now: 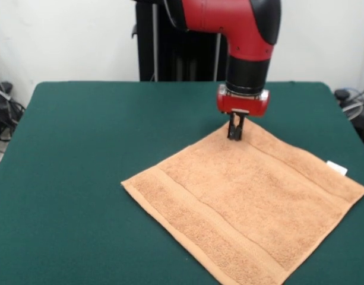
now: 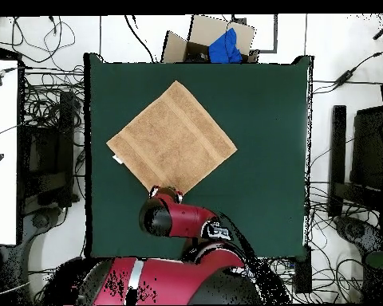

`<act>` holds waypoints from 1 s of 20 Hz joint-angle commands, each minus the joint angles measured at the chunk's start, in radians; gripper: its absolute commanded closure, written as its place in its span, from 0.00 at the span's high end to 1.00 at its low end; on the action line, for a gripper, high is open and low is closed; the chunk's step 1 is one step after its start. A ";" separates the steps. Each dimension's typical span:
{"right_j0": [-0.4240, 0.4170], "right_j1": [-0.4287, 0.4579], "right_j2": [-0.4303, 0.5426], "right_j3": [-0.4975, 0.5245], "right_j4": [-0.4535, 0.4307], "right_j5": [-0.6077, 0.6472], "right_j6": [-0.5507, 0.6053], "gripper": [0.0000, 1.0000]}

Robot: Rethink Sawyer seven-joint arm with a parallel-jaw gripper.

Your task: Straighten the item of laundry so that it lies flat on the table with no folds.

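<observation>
one towel [image 1: 247, 202] lies flat near my table's [image 1: 81, 148] middle. my gripper [image 1: 236, 134] looks nearly closed on its far corner; lifting could refold it

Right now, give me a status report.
Gripper shut on towel's far corner. Towel flat on green table, no folds seen. Nothing in the way.

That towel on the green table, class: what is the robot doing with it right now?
A red and black robot arm has its gripper down at the far corner of the orange-tan towel, the corner nearest the robot's base. The fingers look close together at the cloth. The towel lies spread out like a diamond on the table, with its white tag at a side corner. No folds show, so it already looks flat.
</observation>
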 commanded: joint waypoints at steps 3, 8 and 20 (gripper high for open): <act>0.052 0.032 0.040 0.094 0.012 -0.024 0.207 0.00; 0.048 0.024 0.047 0.105 0.018 -0.015 0.199 0.00; 0.033 0.012 0.043 0.126 0.001 -0.053 0.200 1.00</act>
